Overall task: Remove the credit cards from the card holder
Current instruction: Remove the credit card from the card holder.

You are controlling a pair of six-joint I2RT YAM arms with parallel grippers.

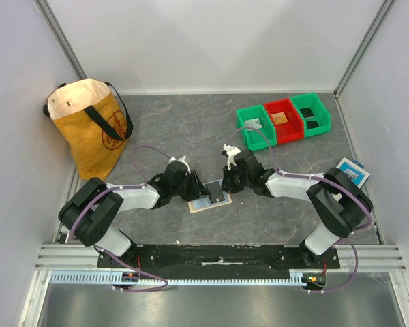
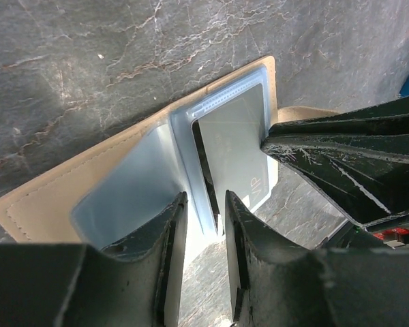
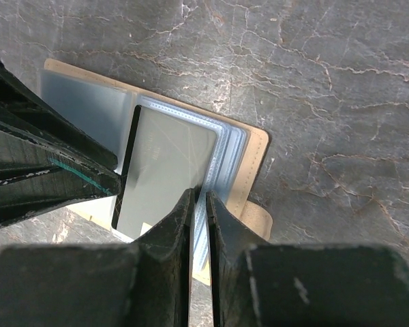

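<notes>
The card holder lies open on the dark table between both arms, its tan cover framing pale blue sleeves. A black credit card sits in the right-hand sleeve, its face glaring grey. My right gripper has its jaws nearly together, with the edges of the sleeve pages pinched between them, just right of the card. My left gripper stands partly open, its tips straddling the near end of the holder's middle fold. The holder's tan tab pokes out beside the right gripper.
A yellow tote bag stands at the back left. Two green bins and a red bin sit at the back right. A blue-and-white packet lies by the right wall.
</notes>
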